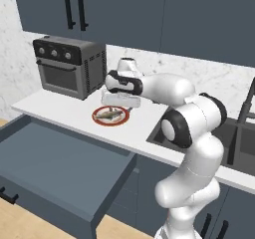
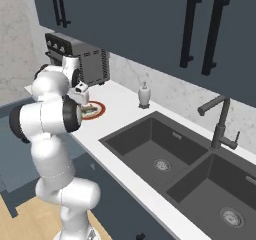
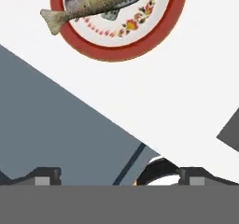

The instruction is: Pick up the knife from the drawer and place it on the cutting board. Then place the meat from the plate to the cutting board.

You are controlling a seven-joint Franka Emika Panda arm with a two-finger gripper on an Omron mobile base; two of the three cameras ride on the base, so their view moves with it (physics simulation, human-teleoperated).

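The plate [image 1: 95, 116] [image 3: 116, 56], red-rimmed with a flowered pale centre, lies on the white counter in front of the toaster oven. On it lies the meat [image 1: 110, 114] [image 3: 102, 1], which looks like a speckled grey-brown fish. My gripper [image 1: 119, 106] [image 2: 82, 101] [image 3: 119, 178] hangs open just above the plate's near side, holding nothing. Below the counter edge the wide blue-grey drawer [image 1: 55, 158] [image 3: 56, 125] is pulled out, and its visible floor is bare. The knife and the cutting board are out of view.
A dark toaster oven [image 1: 69, 66] [image 2: 82, 59] stands at the counter's left end. A double sink [image 2: 165, 154] with a black faucet [image 2: 220, 124] is to the right, a soap dispenser [image 2: 144, 95] behind it. Dark cabinets hang overhead.
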